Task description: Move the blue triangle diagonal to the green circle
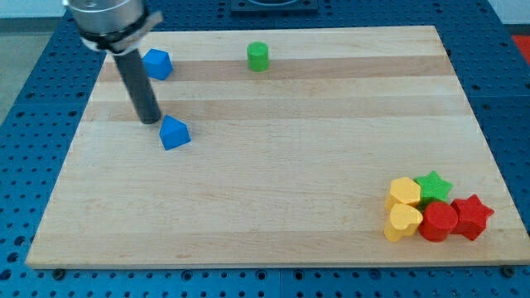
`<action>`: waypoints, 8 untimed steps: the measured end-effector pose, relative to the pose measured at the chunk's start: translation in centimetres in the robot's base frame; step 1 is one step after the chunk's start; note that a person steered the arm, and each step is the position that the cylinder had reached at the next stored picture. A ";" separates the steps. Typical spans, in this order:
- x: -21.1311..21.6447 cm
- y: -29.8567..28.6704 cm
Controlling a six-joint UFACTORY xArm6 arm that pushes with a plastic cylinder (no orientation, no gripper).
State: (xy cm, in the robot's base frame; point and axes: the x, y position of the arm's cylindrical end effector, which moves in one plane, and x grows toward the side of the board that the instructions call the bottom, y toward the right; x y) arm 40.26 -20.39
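Observation:
The blue triangle [174, 132] lies on the wooden board [273, 165] in the upper left part of the view. The green circle [258, 56] stands near the view's top edge of the board, up and to the right of the triangle. My tip [150, 121] rests on the board just to the left of the blue triangle and slightly above it, very close to it or touching it. A second blue block [156, 64], of a faceted shape, sits above my tip, partly behind the rod.
A cluster of blocks lies at the view's bottom right: a yellow block [405, 192], a yellow heart [403, 222], a green star [432, 185], a red circle [438, 221] and a red star [471, 216].

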 end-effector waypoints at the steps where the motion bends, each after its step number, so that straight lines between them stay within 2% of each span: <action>1: 2.3 0.2; 2: 5.1 3.2; 4: 7.5 14.4; 5: 8.4 18.2; 6: 8.8 16.3; 8: 8.8 6.5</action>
